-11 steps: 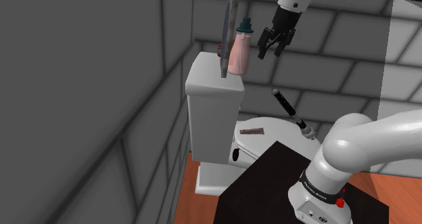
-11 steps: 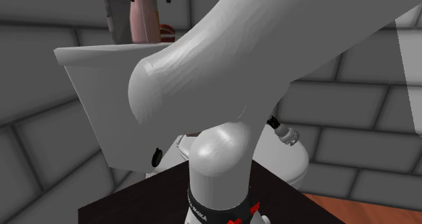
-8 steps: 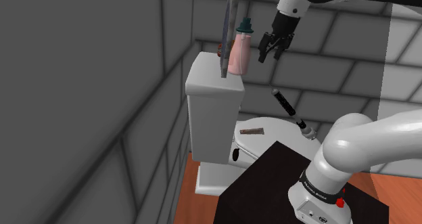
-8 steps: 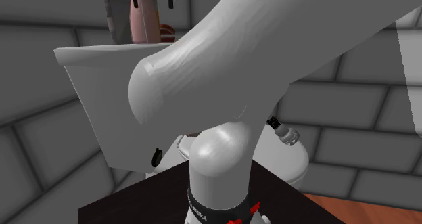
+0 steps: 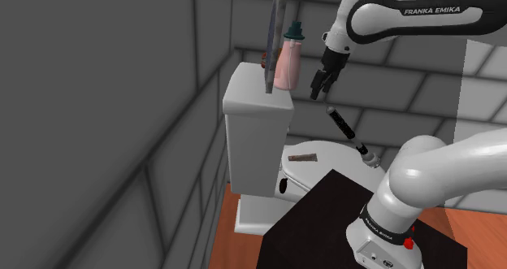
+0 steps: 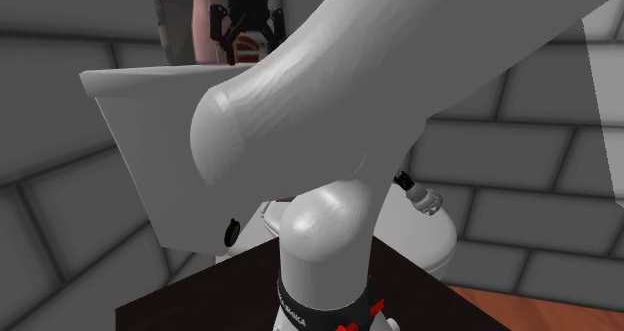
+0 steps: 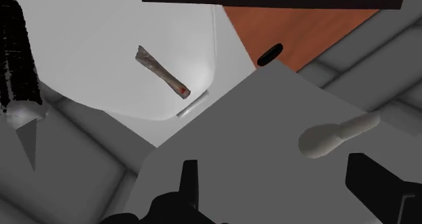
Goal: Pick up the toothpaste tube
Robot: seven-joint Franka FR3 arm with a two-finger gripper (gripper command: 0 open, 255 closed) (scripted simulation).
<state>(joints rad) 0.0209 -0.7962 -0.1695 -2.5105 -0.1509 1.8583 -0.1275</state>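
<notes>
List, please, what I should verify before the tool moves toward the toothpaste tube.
1. The tool is open: ok, its fingers stand apart.
2. The tool is empty: ok, nothing is between them.
3. The toothpaste tube is visible: ok, it lies on the white toilet lid.
4. The tool is above the tube: not ok, it hangs high beside the pink bottle, in front of the tank.
5. The black brush is apart from the tube: ok.

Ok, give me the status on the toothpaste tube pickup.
Done: nothing; the brownish toothpaste tube lies untouched on the toilet lid. In hand: the open, empty gripper hangs up beside the pink bottle. Left: descend to the tube, close, lift.
</notes>
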